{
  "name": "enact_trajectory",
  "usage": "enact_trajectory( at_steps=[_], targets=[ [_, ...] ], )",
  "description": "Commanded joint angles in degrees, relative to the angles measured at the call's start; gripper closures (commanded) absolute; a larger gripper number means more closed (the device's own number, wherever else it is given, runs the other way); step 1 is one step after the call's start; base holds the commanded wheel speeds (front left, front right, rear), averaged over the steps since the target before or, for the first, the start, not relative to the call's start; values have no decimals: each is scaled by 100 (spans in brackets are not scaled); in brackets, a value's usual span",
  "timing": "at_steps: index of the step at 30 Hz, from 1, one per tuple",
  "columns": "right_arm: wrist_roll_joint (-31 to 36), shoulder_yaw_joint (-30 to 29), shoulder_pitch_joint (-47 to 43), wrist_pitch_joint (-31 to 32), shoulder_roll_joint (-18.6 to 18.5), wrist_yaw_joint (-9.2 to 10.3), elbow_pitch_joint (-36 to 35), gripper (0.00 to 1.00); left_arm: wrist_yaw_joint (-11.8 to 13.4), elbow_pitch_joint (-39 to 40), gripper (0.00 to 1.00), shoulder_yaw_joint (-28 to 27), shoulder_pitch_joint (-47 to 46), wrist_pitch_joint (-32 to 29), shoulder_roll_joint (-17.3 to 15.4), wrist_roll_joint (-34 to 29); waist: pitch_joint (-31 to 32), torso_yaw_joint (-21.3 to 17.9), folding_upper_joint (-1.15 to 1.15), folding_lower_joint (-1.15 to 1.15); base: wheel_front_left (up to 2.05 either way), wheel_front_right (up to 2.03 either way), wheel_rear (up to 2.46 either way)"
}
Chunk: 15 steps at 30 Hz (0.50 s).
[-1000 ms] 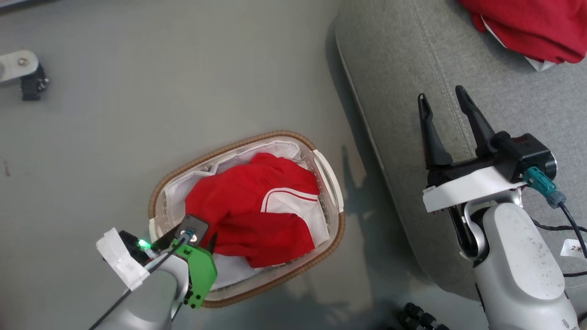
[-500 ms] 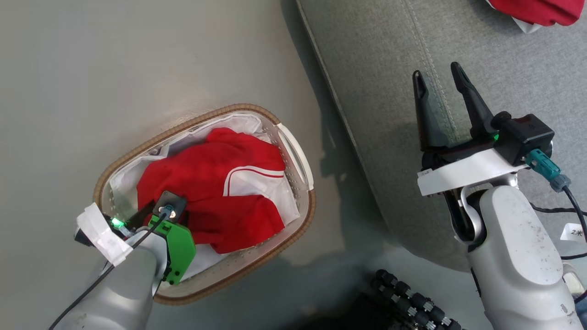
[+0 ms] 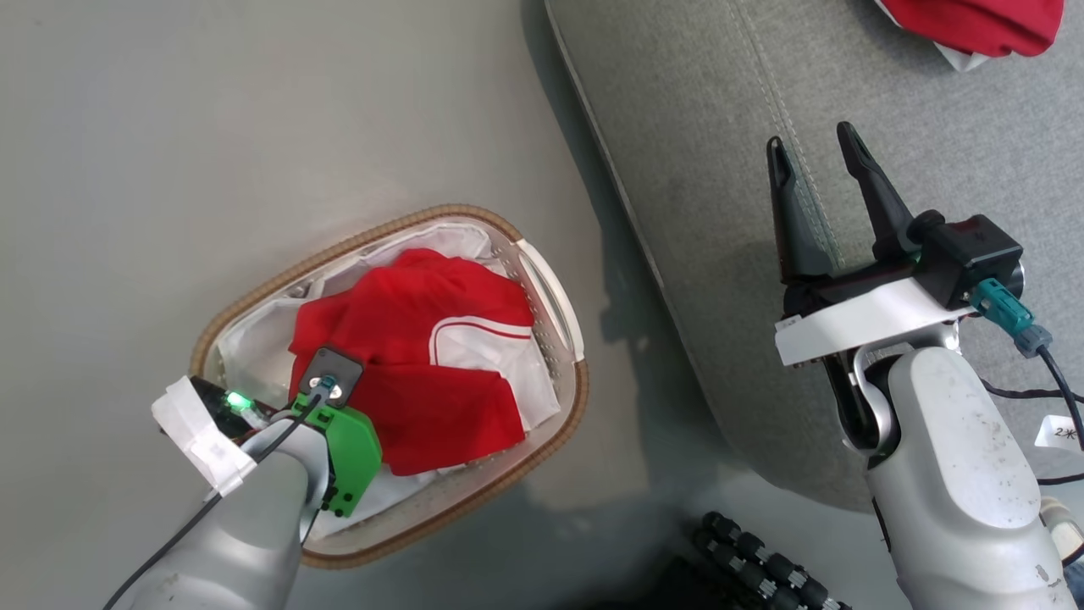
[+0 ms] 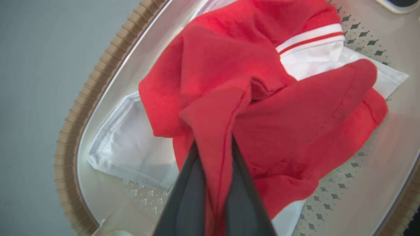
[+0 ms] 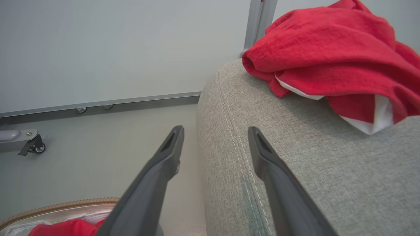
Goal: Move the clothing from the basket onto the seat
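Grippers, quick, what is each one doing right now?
Left gripper: shut on the red garment in the basket.
Right gripper: open, holding nothing.

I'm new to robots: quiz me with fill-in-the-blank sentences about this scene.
1. The left pincer is ____ on a fold of the bright red garment with white trim in the oval white plastic basket with a brown woven rim.
2. The right pincer is ____, holding nothing, near the grey fabric sofa.
3. A second red garment lies on the sofa, outside the ____.
Missing words: shut, open, basket.
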<state>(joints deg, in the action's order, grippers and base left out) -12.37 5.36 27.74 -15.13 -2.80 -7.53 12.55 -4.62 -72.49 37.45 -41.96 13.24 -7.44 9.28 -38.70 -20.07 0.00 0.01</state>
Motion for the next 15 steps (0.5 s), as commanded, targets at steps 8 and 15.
enact_trajectory(
  at_steps=[8,15],
  targets=[
    [344,-160,-302,-4,-19,8,140,0,-98,518,100,-3,250,202,106,153,895,487,0,-1,0,0,0],
    [628,-278,-670,-4,-21,8,283,0,-193,1565,100,49,530,190,-63,155,1735,812,0,-1,0,0,0]
  ],
)
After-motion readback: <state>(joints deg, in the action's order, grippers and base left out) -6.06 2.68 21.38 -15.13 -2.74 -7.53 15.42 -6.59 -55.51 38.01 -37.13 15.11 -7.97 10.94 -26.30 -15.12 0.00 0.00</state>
